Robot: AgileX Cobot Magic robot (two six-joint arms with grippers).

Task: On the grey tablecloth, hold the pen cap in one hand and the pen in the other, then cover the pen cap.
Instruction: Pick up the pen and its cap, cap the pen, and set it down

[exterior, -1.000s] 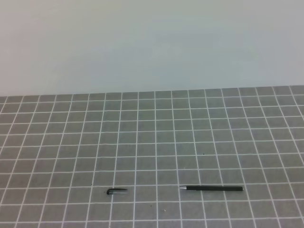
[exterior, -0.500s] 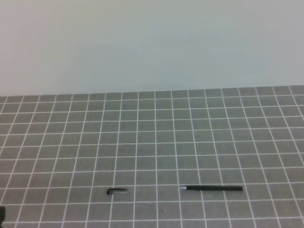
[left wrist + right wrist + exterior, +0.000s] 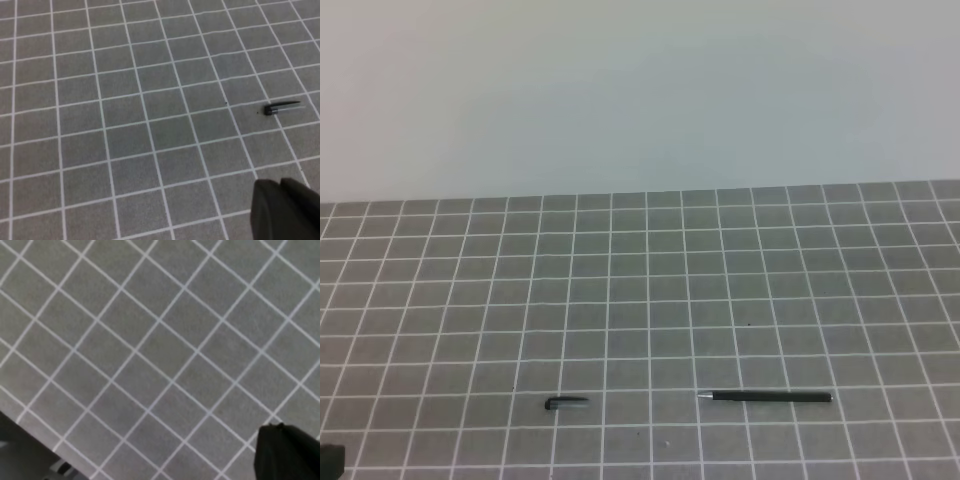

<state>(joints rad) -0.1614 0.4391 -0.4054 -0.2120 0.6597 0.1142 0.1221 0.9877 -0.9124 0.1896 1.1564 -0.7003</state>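
Note:
The grey tablecloth [image 3: 650, 290] covers the table. On it, near the front, the short black pen cap [image 3: 566, 403] lies to the left of the slender black pen [image 3: 765, 397], whose silvery tip points left toward the cap. They lie about three grid squares apart. In the left wrist view the pen cap [image 3: 281, 107] lies at the right, ahead of my left gripper [image 3: 279, 192], whose dark fingers are together and hold nothing. My right gripper [image 3: 280, 437] is shut and empty over bare cloth [image 3: 150, 340], with no pen in that view.
A dark bit of my left arm [image 3: 328, 459] pokes in at the bottom left corner of the exterior view. A pale wall [image 3: 640, 90] rises behind the cloth's far edge. In the right wrist view, the cloth's edge and a dark gap [image 3: 20, 447] show at the bottom left.
A dark part of the left arm has crept into the bottom left corner of the exterior view. Pen and cap have not moved.

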